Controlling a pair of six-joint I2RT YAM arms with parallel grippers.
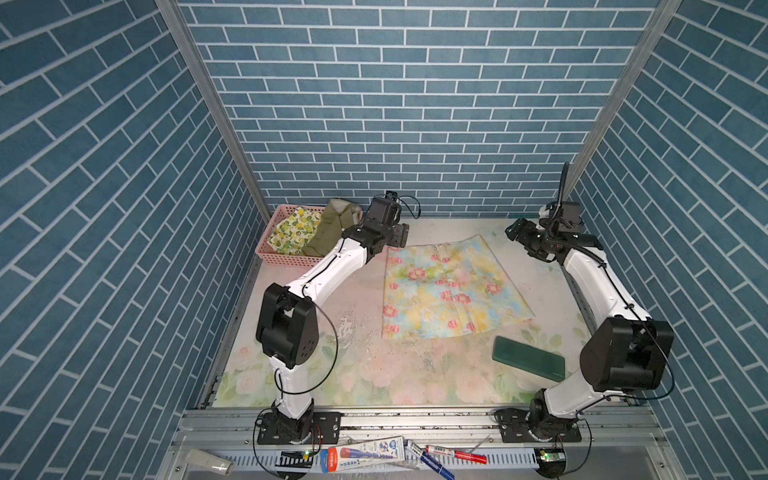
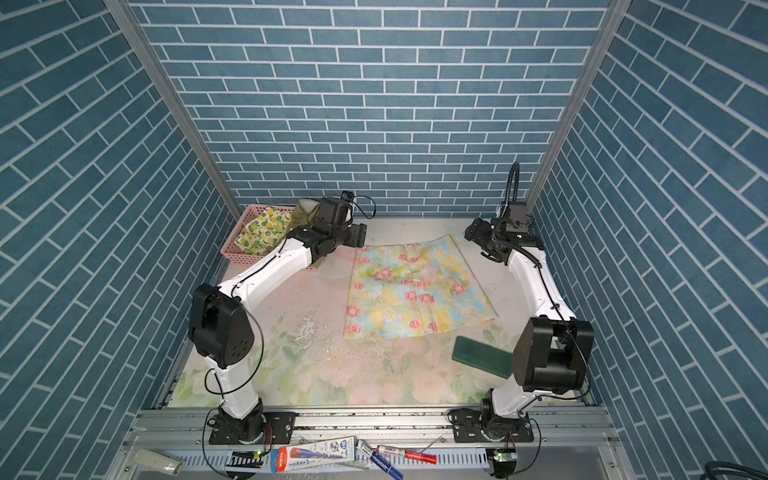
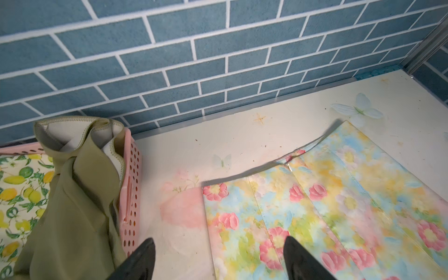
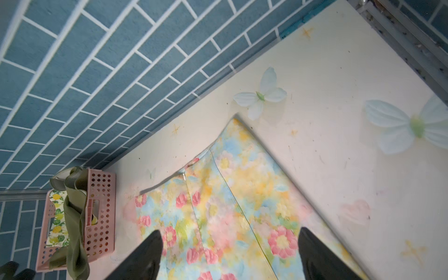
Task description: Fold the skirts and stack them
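The floral skirt (image 1: 449, 286) lies flat on the table (image 1: 374, 365), waistband farthest away. Soft, light, probably slippery: pinch the waistband corners. Both pairs of jaws stand wide, empty.

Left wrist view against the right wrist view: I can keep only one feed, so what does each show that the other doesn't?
Only the left wrist view: the edge stitching and pale lining of the olive skirt, close up.
Only the right wrist view: the whole perforated side of the pink basket, a second large butterfly print and a pink heart print.
Both: the floral skirt flat on the table, the lemon skirt in the basket, the olive skirt draped over its rim, and the brick wall.
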